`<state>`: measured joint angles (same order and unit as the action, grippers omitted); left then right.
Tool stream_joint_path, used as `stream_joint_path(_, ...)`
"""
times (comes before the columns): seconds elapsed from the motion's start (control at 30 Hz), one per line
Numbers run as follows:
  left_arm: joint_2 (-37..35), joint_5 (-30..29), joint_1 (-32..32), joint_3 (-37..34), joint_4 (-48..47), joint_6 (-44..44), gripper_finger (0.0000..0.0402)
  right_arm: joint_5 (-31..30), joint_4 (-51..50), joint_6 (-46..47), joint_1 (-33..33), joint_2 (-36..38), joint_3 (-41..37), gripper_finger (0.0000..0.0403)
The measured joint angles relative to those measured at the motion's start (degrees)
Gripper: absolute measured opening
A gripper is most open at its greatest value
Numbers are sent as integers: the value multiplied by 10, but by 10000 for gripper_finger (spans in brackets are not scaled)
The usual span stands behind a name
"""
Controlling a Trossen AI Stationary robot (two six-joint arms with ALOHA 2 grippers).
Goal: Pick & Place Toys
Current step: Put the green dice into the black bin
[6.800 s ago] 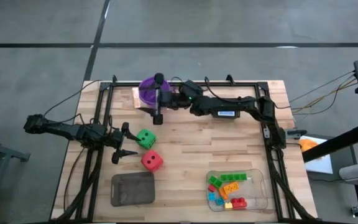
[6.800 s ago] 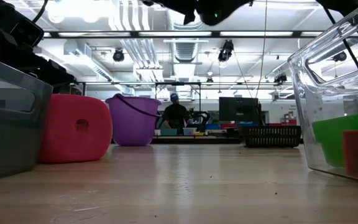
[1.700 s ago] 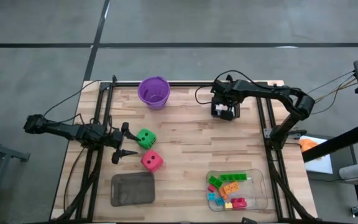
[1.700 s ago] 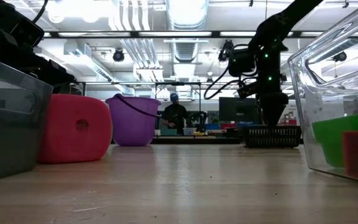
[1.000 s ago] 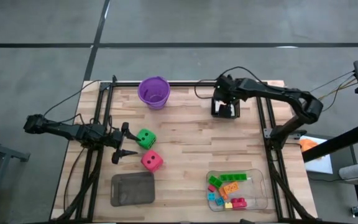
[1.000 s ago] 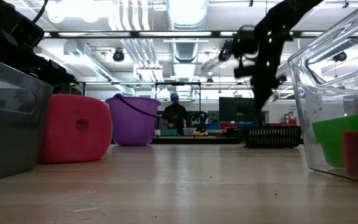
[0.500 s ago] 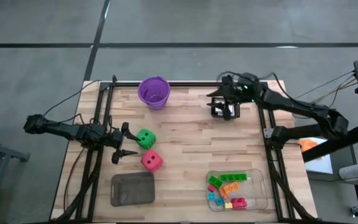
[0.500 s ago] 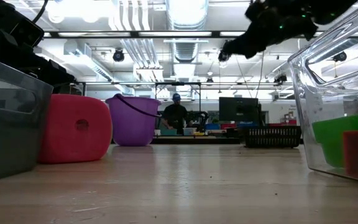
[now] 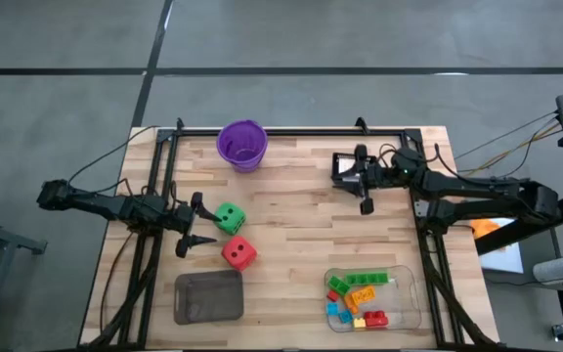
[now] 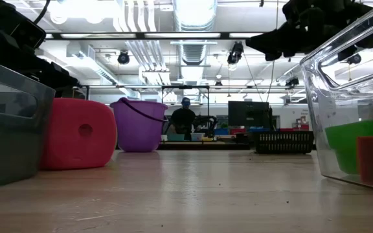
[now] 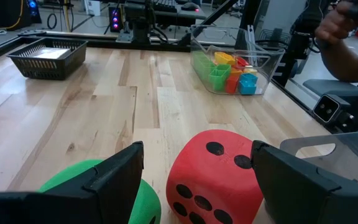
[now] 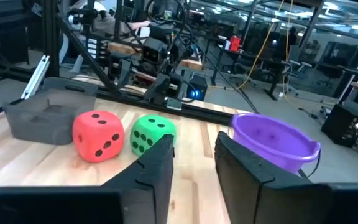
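A green die (image 9: 229,217) and a red die (image 9: 238,253) rest on the wooden table at left centre. My left gripper (image 9: 194,224) stands open just left of them, touching neither; its wrist view shows the red die (image 11: 213,177) and green die (image 11: 101,190) close ahead. Several coloured bricks (image 9: 358,297) lie in the clear tray (image 9: 409,293) at the near right. My right gripper (image 9: 364,192) hovers level beside the black basket (image 9: 344,166), its fingers a little apart with nothing between them (image 12: 194,165).
A purple cup (image 9: 242,145) stands at the far edge, and a grey tray (image 9: 208,297) lies near the front left. The black basket (image 11: 47,57) holds white cards. A person's hand (image 11: 347,22) shows beyond the table's edge. Bare wood lies mid-table.
My right gripper has come up off the black basket, drawn back toward the table's right edge and tipped from pointing down to pointing level toward the left. The basket stays where it was.
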<state>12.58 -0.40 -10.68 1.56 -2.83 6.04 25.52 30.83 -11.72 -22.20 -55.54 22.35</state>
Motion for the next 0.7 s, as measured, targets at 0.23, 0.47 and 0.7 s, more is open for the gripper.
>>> stream_joint_path(0.23, 0, 0, 0, 0, 0, 0, 301, 13, -17, 36, 6, 38, -12, 71)
stream_joint_path(0.47, 0, 0, 0, 0, 0, 0, 301, 10, -92, 9, 9, 136, -17, 33)
stream_joint_path(0.7, 0, 0, 0, 0, 0, 0, 301, -24, -104, 25, 12, 249, -84, 28)
